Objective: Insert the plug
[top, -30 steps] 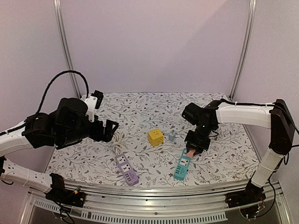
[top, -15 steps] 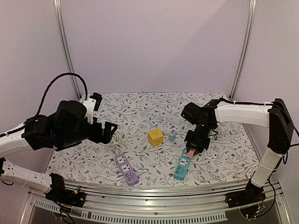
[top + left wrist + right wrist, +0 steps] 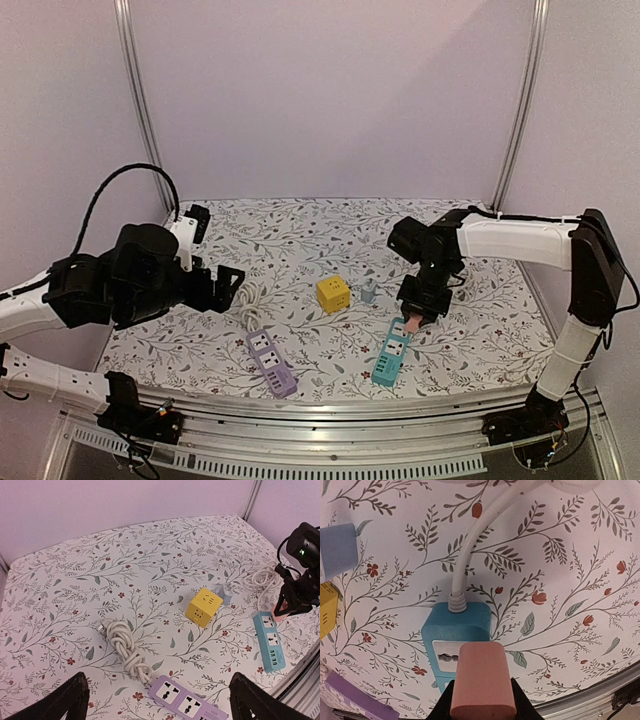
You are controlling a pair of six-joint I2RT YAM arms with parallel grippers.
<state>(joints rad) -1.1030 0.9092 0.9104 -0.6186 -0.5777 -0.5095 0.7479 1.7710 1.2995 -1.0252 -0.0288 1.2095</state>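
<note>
The right gripper (image 3: 482, 707) pinches the pink plug (image 3: 482, 680) above the teal power strip (image 3: 451, 627) (left gripper (image 3: 157, 700) spread wide); misaligned prongs could shove the strip aside.

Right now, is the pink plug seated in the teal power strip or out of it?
Out. The right hand holds the pink plastic plug above the teal power strip, whose end socket shows partly uncovered.

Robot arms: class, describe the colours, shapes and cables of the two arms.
Both arms join white tubular links with bulky black joints. A black cable loops above the left arm; the right arm has a long white forearm. The left pincer and right pincer are black.
</note>
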